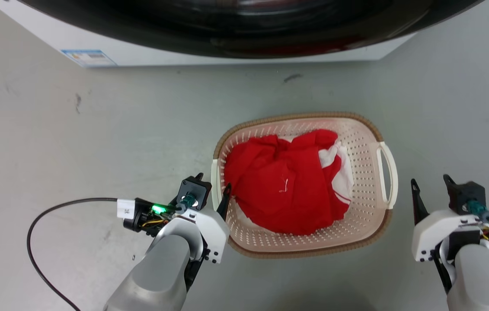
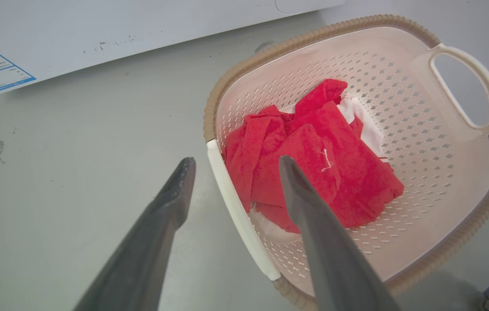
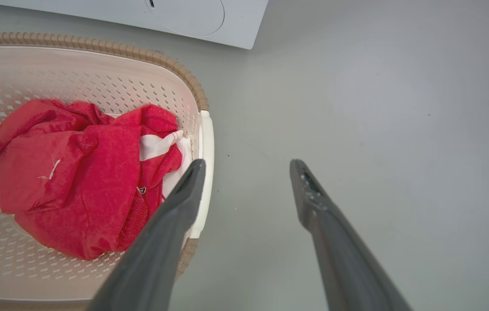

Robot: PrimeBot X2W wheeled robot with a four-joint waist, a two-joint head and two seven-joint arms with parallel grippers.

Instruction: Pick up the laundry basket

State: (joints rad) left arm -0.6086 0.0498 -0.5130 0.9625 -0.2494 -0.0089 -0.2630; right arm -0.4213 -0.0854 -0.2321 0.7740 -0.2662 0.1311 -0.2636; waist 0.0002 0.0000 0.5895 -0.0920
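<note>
The laundry basket (image 1: pixel 296 117) stands on the grey floor, cream and perforated with a tan rim, holding a crumpled red and white cloth (image 1: pixel 287 181). My left gripper (image 1: pixel 213 183) is open and straddles the basket's left white handle (image 2: pixel 231 198): one finger is outside it, the other is inside over the cloth (image 2: pixel 313 147). My right gripper (image 1: pixel 429 181) is open over bare floor, just right of the right loop handle (image 1: pixel 388 172). In the right wrist view its left finger (image 3: pixel 192 177) lies close beside that handle (image 3: pixel 207 138), with nothing between the fingers.
A white washing machine (image 1: pixel 270 58) with a dark round door stands just beyond the basket. A black cable (image 1: pixel 36 224) loops over the floor left of my left arm. Open grey floor lies to the left and right of the basket.
</note>
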